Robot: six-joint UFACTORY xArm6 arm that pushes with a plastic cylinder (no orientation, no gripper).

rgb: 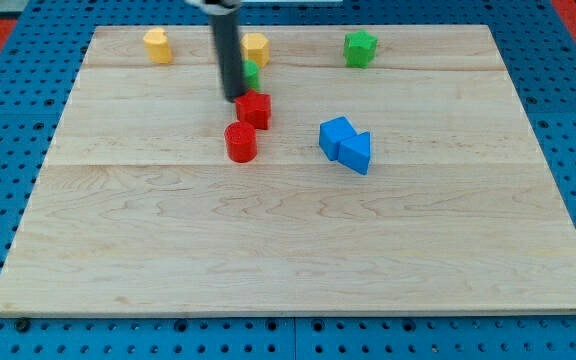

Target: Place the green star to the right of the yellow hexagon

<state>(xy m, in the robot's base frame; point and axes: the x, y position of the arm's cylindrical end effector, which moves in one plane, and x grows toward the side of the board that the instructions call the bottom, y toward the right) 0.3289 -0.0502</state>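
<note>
Near the top centre of the frame my rod comes down almost upright, leaning slightly, and my tip (236, 97) ends just above the red block (254, 109), touching or nearly touching its upper left edge; it has no jaws and holds nothing. A small green block (251, 72) peeks out just right of the rod, mostly hidden, below the yellow hexagon (256, 48). The green star (360, 48) sits at upper right, well apart from my tip; which way its points face and any long axis I cannot tell. A red cylinder (240, 142) stands below the red block. Another yellow block (158, 45) rests at upper left, and two touching blue blocks (345, 144) lie right of centre on the wooden board (298, 250).
</note>
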